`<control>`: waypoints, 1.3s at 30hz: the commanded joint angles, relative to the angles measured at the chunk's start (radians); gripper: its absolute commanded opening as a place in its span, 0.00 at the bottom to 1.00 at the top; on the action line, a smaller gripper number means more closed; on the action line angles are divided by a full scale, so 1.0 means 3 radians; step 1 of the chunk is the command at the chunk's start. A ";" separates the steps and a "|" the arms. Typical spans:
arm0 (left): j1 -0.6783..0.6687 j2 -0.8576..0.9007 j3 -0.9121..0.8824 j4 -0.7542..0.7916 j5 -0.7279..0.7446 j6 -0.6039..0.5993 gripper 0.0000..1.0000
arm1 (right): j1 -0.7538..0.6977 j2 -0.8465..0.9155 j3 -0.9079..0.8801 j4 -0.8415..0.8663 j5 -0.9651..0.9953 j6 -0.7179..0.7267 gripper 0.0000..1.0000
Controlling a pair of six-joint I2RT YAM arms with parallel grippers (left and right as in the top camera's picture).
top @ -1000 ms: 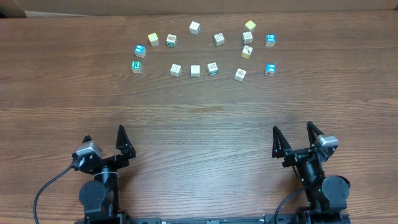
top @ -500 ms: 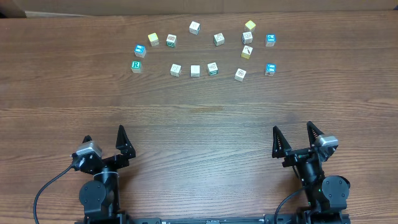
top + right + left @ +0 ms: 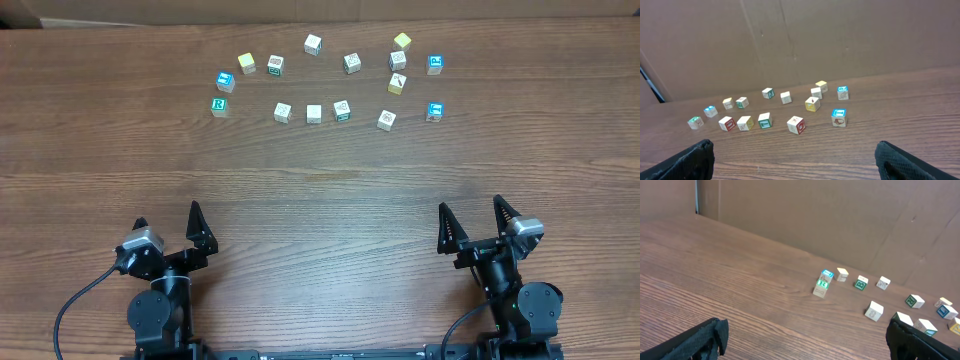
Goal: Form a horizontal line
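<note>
Table: brown wood-grain top, running from under both sets of jaws to the far edge.
Wall: plain brown cardboard, upright behind the table, far ahead of the jaws.
Left gripper: at the near edge; jaws spread wide, nothing between them.
Right gripper: at the near edge; jaws spread wide, nothing between them.
Cubes: small wooden blocks, scattered loose in a shallow arc well ahead of both sets of jaws, near the wall; none touched another.
Line: not formed; its cubes lay apart within the scatter.
R cube: green letter up, well ahead of the left jaws and slightly to their right, at the left end of the scatter.
Cream cube: plain top, ahead and between the two sets of jaws, in the nearest rank, a marked cube near on either side.
Blue cube: just beyond the R cube, apart from it.
Near blue cube: well ahead of the right jaws, slightly to their left.
Far blue cube: straight beyond the near blue cube, apart.
</note>
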 commanded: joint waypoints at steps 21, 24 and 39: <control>0.0013 -0.0031 0.0136 0.0027 0.0304 0.0197 1.00 | 0.0010 -0.0039 -0.0034 0.0009 0.0048 -0.0023 1.00; 0.0014 -0.0018 0.0406 -0.0134 0.0303 0.0263 1.00 | 0.0010 -0.0039 -0.0034 0.0009 0.0048 -0.0023 1.00; 0.0015 0.1877 0.2960 -0.1465 0.1090 0.0656 1.00 | 0.0010 -0.0039 -0.0034 0.0008 0.0048 -0.0023 1.00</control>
